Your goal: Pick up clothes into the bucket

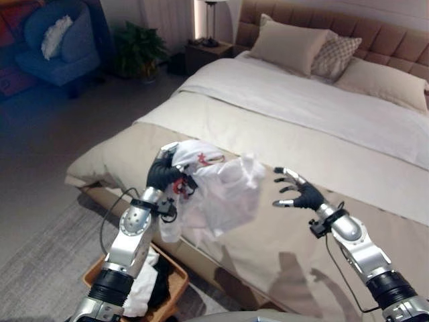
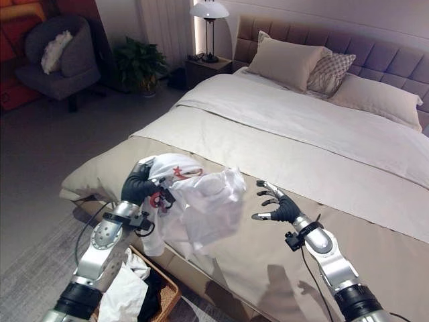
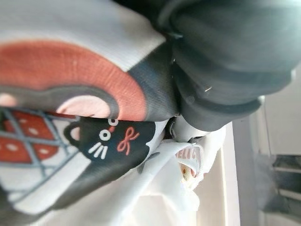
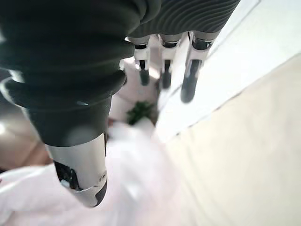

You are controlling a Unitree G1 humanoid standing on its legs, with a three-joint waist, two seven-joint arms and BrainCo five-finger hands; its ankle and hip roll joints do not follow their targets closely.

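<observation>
- The left hand [image 1: 163, 174] is gripping a white garment [image 1: 221, 184] above the near corner of the bed [image 1: 322, 134], its fingers curled into the cloth — the rest is hanging loose below the hand.
- The left wrist view is showing closer what the head views are showing only small: a cartoon print on the garment [image 3: 70, 117], red and black, pressed close against the hand's dark cover.
- The right hand [image 2: 275, 204] is hovering over the beige bedspread just beside the garment, fingers spread and lightly bent, holding nothing; its wrist view is showing the fingers [image 4: 190, 87] hanging apart over the cloth.
- A brown basket [image 1: 175, 285] is sitting on the floor below the left arm, already holding white and dark clothes [image 2: 131, 288].
- Beyond, the bed is carrying pillows [image 2: 288, 60] against a padded headboard — a lamp [image 2: 210, 10], a potted plant [image 2: 141, 64] and an armchair [image 2: 64, 57] are standing further off.
</observation>
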